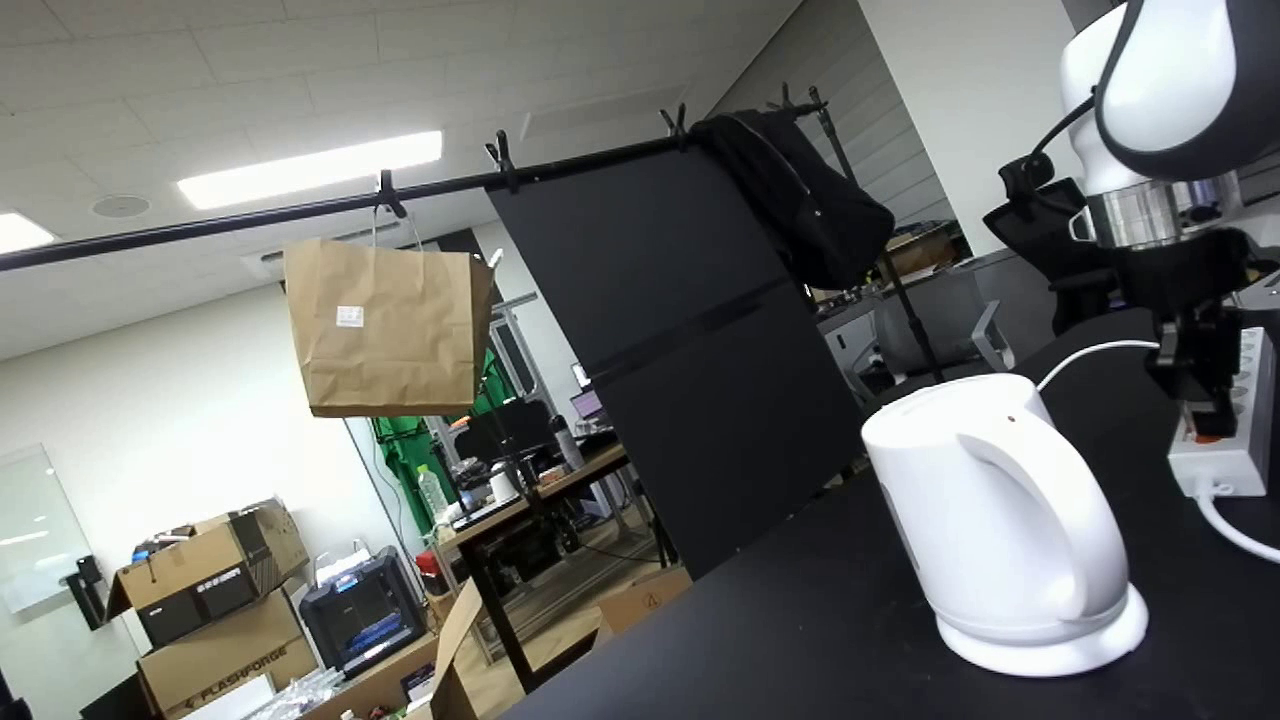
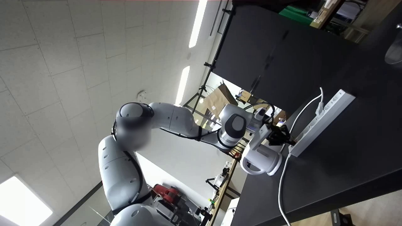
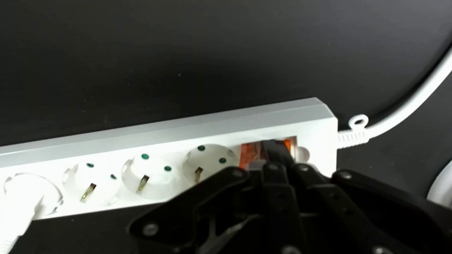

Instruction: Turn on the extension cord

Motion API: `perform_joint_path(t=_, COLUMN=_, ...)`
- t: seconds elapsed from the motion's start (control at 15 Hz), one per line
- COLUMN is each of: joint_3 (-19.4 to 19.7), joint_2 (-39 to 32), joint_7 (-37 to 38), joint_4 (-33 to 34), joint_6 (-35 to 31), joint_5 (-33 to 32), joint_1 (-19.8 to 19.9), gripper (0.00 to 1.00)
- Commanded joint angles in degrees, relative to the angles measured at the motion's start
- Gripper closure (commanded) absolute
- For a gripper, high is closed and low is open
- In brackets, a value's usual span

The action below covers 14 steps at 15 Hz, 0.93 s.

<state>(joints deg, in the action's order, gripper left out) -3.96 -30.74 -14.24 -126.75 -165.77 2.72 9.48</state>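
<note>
The extension cord is a long white power strip lying on the black table; it shows in both exterior views (image 1: 1222, 468) (image 2: 325, 124) and in the wrist view (image 3: 197, 131). Its orange-red switch (image 3: 249, 153) sits at the cable end and also shows in an exterior view (image 1: 1207, 438). My gripper (image 3: 277, 151) is shut and empty, pointing down, its fingertips over the switch and seemingly touching it. The fingers hide the middle of the switch, and I cannot tell whether it is lit. The gripper is at the strip's cable end in both exterior views (image 1: 1205, 415) (image 2: 292, 142).
A white kettle (image 1: 1000, 540) stands on the table near the strip, also in an exterior view (image 2: 262, 158). A white plug (image 3: 17, 201) sits in the far socket. The strip's white cable (image 3: 406, 118) curves away from the switch end. The table edge (image 2: 339, 194) shows.
</note>
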Motion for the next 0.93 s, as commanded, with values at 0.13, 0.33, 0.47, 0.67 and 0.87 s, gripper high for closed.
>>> perform_joint_path(t=0.13, joint_3=4.0, joint_2=-4.7, joint_7=3.1, joint_4=-1.2, joint_6=-1.0, joint_5=-4.2, joint_1=-4.6, gripper=1.00)
perform_joint_path(t=0.33, joint_3=4.0, joint_2=-4.7, joint_7=3.3, joint_4=-0.5, joint_6=0.6, joint_5=-4.2, joint_1=-5.0, gripper=1.00)
perform_joint_path(t=0.47, joint_3=3.6, joint_2=-4.6, joint_7=3.1, joint_4=0.1, joint_6=1.1, joint_5=-3.8, joint_1=-4.7, gripper=1.00)
perform_joint_path(t=0.67, joint_3=1.7, joint_2=-3.0, joint_7=2.2, joint_4=1.2, joint_6=2.7, joint_5=-2.3, joint_1=-3.2, gripper=1.00)
perform_joint_path(t=0.87, joint_3=-0.9, joint_2=-0.1, joint_7=1.1, joint_4=2.5, joint_6=6.6, joint_5=-0.3, joint_1=-1.3, gripper=1.00)
